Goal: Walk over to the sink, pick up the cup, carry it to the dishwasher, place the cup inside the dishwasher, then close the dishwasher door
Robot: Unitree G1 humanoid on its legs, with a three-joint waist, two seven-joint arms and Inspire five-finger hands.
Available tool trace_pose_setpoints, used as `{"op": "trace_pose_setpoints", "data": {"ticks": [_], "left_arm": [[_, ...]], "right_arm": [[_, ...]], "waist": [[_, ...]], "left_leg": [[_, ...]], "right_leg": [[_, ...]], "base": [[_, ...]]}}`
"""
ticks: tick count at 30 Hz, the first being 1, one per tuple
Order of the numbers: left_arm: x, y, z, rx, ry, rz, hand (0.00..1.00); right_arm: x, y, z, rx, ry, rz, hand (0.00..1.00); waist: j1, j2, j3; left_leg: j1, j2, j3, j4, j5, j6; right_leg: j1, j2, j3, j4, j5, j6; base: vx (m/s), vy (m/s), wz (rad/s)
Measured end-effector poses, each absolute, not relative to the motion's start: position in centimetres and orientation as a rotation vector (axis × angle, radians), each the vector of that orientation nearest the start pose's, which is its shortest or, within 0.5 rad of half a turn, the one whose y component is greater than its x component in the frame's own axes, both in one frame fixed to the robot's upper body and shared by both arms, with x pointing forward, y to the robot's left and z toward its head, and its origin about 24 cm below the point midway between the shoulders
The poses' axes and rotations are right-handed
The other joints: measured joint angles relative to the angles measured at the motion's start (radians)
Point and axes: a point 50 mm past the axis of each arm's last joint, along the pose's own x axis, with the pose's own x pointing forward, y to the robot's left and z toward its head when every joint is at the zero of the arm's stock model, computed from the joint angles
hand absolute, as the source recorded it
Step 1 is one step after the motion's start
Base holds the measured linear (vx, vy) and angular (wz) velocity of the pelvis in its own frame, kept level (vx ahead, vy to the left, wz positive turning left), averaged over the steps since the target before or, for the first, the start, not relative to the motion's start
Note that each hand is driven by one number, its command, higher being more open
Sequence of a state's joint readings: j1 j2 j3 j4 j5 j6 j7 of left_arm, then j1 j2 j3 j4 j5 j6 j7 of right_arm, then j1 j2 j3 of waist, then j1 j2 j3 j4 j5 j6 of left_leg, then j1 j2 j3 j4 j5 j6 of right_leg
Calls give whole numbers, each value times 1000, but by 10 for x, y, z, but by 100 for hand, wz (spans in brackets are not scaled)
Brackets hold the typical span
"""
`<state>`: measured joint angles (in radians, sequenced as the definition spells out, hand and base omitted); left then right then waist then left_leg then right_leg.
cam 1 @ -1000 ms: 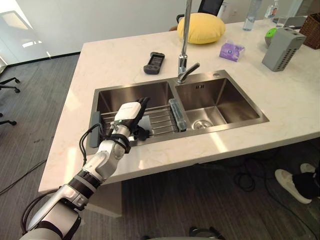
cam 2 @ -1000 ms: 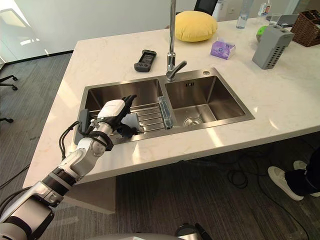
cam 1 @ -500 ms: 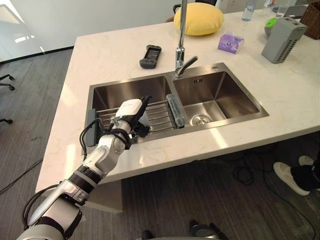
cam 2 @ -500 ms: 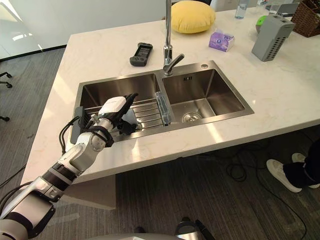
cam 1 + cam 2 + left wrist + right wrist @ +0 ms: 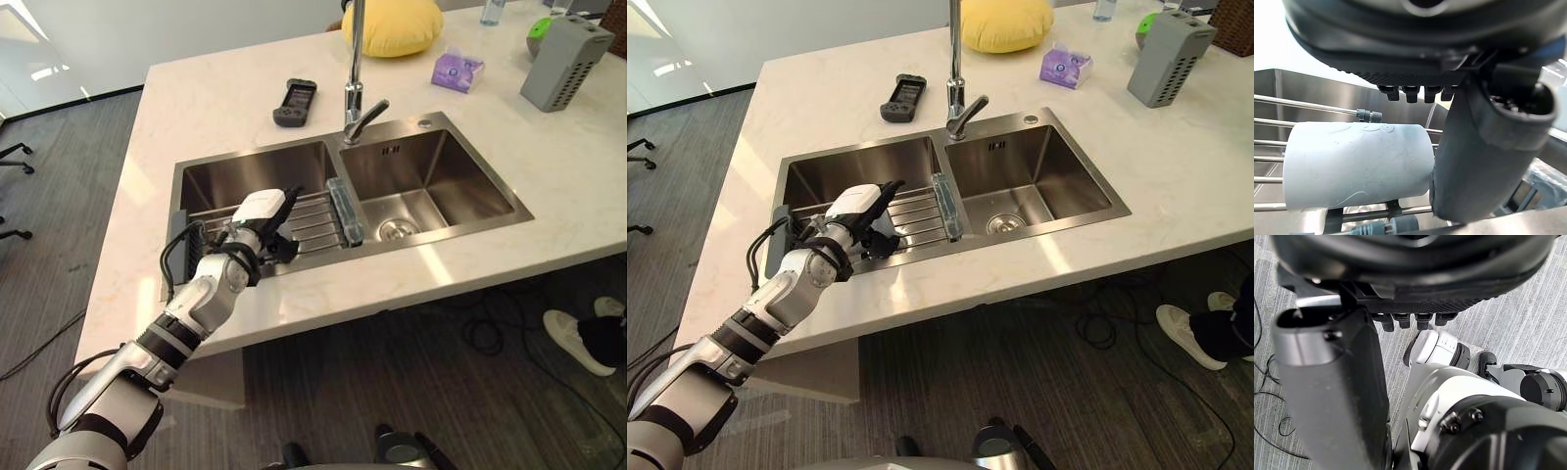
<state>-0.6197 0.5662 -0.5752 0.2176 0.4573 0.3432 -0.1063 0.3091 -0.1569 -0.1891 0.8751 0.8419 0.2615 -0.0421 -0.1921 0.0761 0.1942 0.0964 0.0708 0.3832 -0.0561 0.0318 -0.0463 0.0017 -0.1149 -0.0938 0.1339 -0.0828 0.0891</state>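
Your left hand [image 5: 257, 220] is down in the left basin of the sink [image 5: 255, 166], over the wire rack [image 5: 318, 220] that spans that basin. The cup [image 5: 1356, 164] lies on its side on the rack's wires, just beyond your palm. In the left wrist view the thumb [image 5: 1479, 156] stands right against one end of the cup, though you cannot tell from here whether it presses on it. The fingers [image 5: 1409, 92] reach out above the cup and are not curled round it, so the hand is not gripping anything.

Your right hand [image 5: 1400, 279] hangs low over the grey floor [image 5: 1528, 328], fingers relaxed and holding nothing.

The faucet [image 5: 355, 88] rises behind the divider between the two basins, and a clear, narrow item [image 5: 345, 211] sits along that divider, beside the rack. On the counter [image 5: 216, 108] behind the sink you have a dark remote [image 5: 295, 102], a yellow cushion [image 5: 392, 26], a purple packet [image 5: 458, 70] and a grey box [image 5: 571, 61], all well apart from the hand. A person's shoe [image 5: 568, 338] shows on the floor at the right, below the counter's edge.
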Motion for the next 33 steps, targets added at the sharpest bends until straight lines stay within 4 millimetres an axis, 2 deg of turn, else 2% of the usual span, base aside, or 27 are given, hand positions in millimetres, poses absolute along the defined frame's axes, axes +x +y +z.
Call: {"op": "trace_pose_setpoints", "data": {"ticks": [4, 8, 14, 25, 26, 33], "left_arm": [[346, 153, 109, 1247, 39, -260, 100], [347, 153, 106, 1241, 15, -213, 100], [350, 162, 102, 1190, 35, -157, 100], [354, 174, 103, 1062, 110, -135, 100], [355, 175, 103, 1055, 118, -139, 0], [358, 179, 95, 1113, 173, -181, 0]], "right_arm": [[24, -225, -160, 762, 1193, -733, 100], [28, -229, -159, 746, 1187, -737, 100], [30, -227, -159, 754, 1192, -746, 100], [31, -227, -159, 755, 1188, -743, 100], [31, -227, -159, 752, 1189, -742, 100], [29, -226, -159, 742, 1199, -747, 100]], "waist": [[-4, 2, 4], [-8, 16, 17], [-13, 16, 22], [-15, 15, 29], [-15, 15, 29], [-17, 5, 21]], "left_leg": [[-10, 2, -2, 6, -2, -3], [-10, 3, -10, 14, -5, -8], [-14, 11, -15, 26, -12, -17], [-15, 16, -19, 32, -11, -16], [-13, 16, -19, 33, -11, -16], [-8, 21, -22, 37, -10, -15]], "right_leg": [[-22, -2, -8, 24, -10, -2], [-27, -6, -19, 44, -17, -5], [-50, -6, -22, 93, -45, -15], [-62, -6, -36, 134, -67, -19], [-62, -7, -40, 137, -69, -21], [-62, -7, -52, 153, -76, -27]], "base": [[15, -13, -5], [0, 0, 0], [-22, -21, 1], [-1, -3, 0], [0, 0, 0], [-2, -6, 1]]}}
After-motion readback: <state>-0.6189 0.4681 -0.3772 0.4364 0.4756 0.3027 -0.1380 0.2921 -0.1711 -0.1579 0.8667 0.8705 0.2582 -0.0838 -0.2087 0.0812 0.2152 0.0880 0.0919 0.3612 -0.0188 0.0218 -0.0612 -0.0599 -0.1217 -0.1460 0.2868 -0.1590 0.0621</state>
